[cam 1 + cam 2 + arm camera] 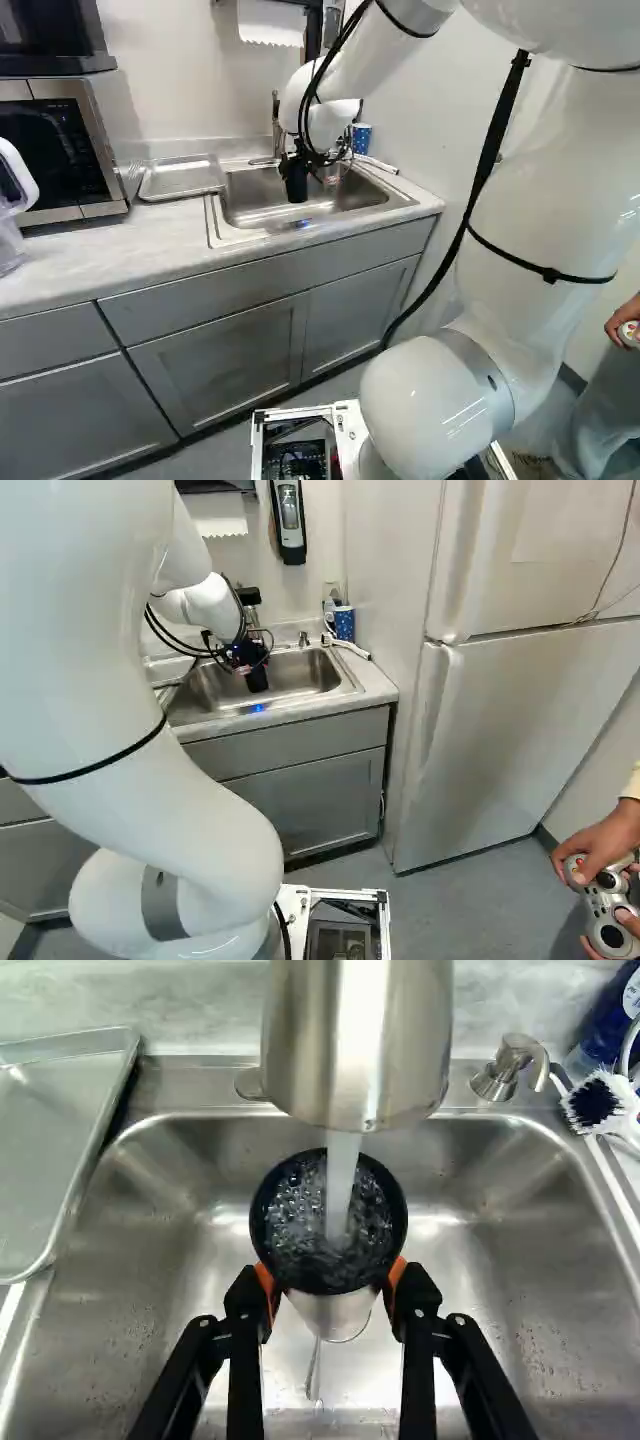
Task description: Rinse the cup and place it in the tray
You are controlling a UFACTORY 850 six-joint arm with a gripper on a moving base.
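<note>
Over the sink (375,195), my gripper (296,178) hangs at the arm's end in the left base view; the right base view also shows this gripper (250,662). In the wrist view the gripper (331,1295) is shut on the cup (337,1312), its orange pads against two sides. Water (341,1185) runs from the steel faucet (355,1040) into the cup's dark mouth, where it bubbles near the rim. The metal tray (183,178) lies on the counter beside the sink, and part of this tray (55,1140) shows in the wrist view.
A soap dispenser (508,1065) and a white brush (603,1103) are behind the sink's far side. The blue patterned cup (344,623) stands in the back corner. A microwave (65,150) is left of the tray. Hands hold a controller (605,905) near the fridge (500,730).
</note>
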